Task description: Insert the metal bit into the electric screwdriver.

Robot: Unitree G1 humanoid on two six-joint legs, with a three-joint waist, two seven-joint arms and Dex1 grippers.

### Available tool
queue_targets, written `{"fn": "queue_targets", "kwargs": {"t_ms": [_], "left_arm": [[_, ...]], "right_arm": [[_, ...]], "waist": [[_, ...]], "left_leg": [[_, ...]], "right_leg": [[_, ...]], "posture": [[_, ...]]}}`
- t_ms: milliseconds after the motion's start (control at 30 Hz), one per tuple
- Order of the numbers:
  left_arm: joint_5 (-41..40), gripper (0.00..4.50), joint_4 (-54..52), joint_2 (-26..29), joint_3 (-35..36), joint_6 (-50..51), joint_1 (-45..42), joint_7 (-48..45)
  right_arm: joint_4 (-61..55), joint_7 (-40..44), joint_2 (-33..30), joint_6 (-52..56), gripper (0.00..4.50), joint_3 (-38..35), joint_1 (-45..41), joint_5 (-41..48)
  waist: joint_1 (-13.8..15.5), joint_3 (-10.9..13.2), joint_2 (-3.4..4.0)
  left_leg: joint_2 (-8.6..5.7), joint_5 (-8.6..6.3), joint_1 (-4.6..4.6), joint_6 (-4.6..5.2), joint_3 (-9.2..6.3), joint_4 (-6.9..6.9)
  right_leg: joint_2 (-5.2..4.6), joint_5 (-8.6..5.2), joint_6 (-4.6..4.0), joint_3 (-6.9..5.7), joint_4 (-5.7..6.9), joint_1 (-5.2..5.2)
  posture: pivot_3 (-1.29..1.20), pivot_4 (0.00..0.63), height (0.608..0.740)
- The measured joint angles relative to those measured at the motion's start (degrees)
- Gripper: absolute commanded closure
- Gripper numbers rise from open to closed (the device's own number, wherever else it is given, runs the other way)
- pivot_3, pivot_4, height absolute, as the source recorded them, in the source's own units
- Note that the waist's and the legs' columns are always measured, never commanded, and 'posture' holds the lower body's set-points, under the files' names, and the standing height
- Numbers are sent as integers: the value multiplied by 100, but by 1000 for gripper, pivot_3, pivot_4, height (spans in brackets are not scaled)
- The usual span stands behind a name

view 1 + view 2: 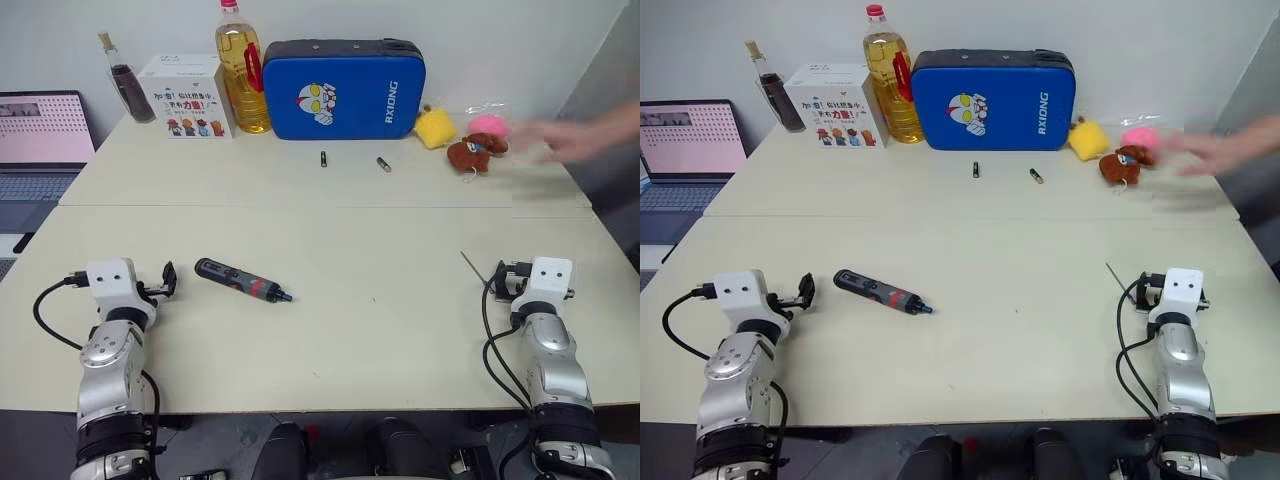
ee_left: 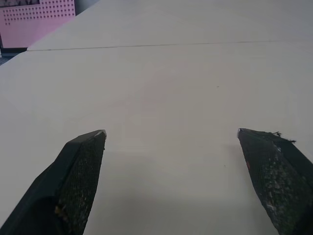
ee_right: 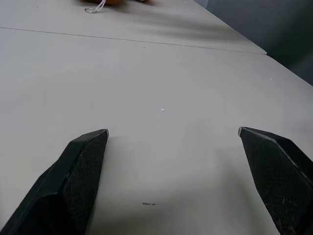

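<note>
Electric screwdriver (image 1: 241,280) lies on the near table (image 1: 380,340), just right of the left gripper (image 1: 168,279) — metal bit (image 1: 472,266) lies far right, just left of the right gripper (image 1: 503,276). Behind: two short cylinders (image 1: 353,161) mid-table, case (image 1: 345,90) behind them, bottle (image 1: 241,70) and box (image 1: 186,97) to its left.

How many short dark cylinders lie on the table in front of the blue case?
2. One short dark cylinder lies below the blue case's middle; the other lies to its right, nearer the plush toys.
</note>
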Motion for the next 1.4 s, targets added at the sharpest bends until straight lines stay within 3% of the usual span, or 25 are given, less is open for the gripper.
{"fn": "queue_targets", "kwargs": {"t_ms": [333, 600, 800, 967, 1033, 1167, 1300, 1400], "left_arm": [[-236, 5, 773, 182, 7, -351, -285, -470], [-764, 5, 901, 2064, -105, 345, -1127, -2682], [-514, 5, 837, 3087, -1552, 886, -2588, -4898], [241, 5, 660, 3112, -3268, 535, -3427, -6742], [417, 5, 636, 3083, -3512, 337, -3479, -7010], [1436, 5, 890, 2718, -4617, -1206, -4042, -7824], [1764, 5, 1040, 2521, -5224, -1915, -4157, -8109], [1934, 5, 1071, 2345, -5298, -2023, -4208, -8122]], "right_arm": [[-150, 33, -34, 47, 0, 11, 113, -6], [-1421, 1552, -671, 554, 0, 322, 353, 563], [-2956, 3641, -1518, 1686, 0, 897, 493, 2049], [-3817, 4698, -1956, 2531, 0, 1425, 490, 2962], [-3865, 4776, -1963, 2603, 0, 1510, 490, 2981], [-4001, 4834, -1754, 2670, 0, 1973, 353, 2958], [-4177, 4824, -1622, 2673, 0, 2168, 384, 2952], [-4206, 4804, -1602, 2671, 0, 2242, 452, 2938]], "waist": [[2, 0, 0], [-7, 14, 21], [3, 19, 24], [-15, 21, 27], [-51, 22, 27], [-26, 23, 28], [-34, 26, 28], [-26, 27, 28]], "left_leg": [[-2, 0, -2, 0, 0, 0], [-6, -1, -2, 1, 1, -2], [-24, -1, -7, 2, 1, -1], [-14, -2, -5, 3, 4, -1], [-7, -3, -5, 5, 6, 0], [2, -3, -7, 6, -2, 1], [4, -5, -13, 9, -1, 2], [5, -5, -17, 10, -7, 7]], "right_leg": [[5, 0, 0, -3, -1, -2], [14, -3, -1, -14, 0, -4], [24, -3, -1, -20, -8, -4], [40, -5, -5, -16, -7, -6], [48, -6, -7, -12, -5, -9], [64, -9, -13, -14, -4, -10], [66, -9, -13, -13, -7, -14], [66, -9, -13, -14, -6, -15]], "posture": [[0, 150, 740], [0, 150, 740], [0, 150, 740], [0, 150, 740], [0, 150, 740], [0, 150, 740], [0, 150, 740], [0, 150, 740]]}}
